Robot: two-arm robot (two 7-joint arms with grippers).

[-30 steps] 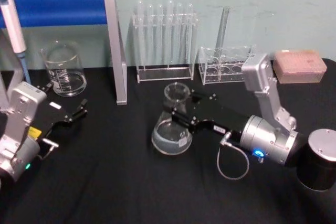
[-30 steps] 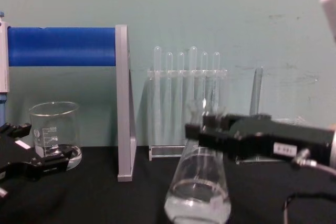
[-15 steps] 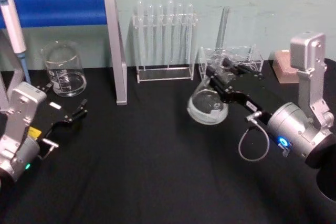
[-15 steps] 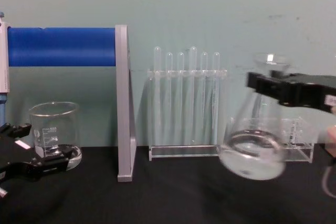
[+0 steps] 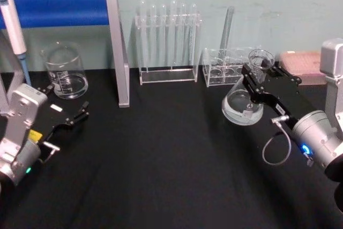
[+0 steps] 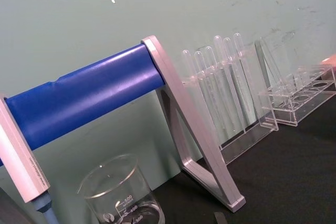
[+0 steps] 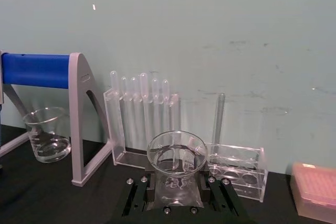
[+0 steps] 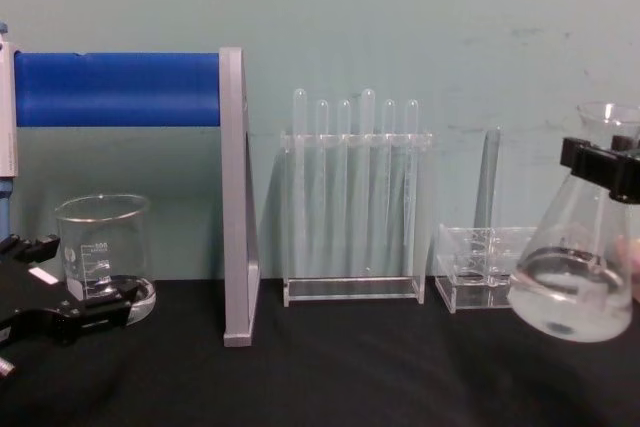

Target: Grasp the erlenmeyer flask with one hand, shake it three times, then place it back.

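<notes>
Flask (image 5: 245, 102) is being held off the black table (image 5: 161, 175) at the right of the head view. It is being clamped at the neck between the fingers of the right gripper (image 5: 255, 79), which is reaching in from the lower right. In the chest view the flask (image 8: 573, 282) is being shown at the right edge, with its long axis near upright, its rim uppermost and its base low. It is being held just in front of the low rack (image 8: 480, 267). The left gripper (image 5: 80, 112) is being kept idle at the lower left beside the beaker (image 5: 65, 72), with its fingers apart on nothing and well apart from the flask.

Against the frame half a second earlier, the flask is being carried further right and kept at about the same slight tilt. A second earlier it was low at the centre of the view. A shaking swing is judged to be under way, and the put-down spot is judged to lie to the flask's left, toward the centre.
</notes>
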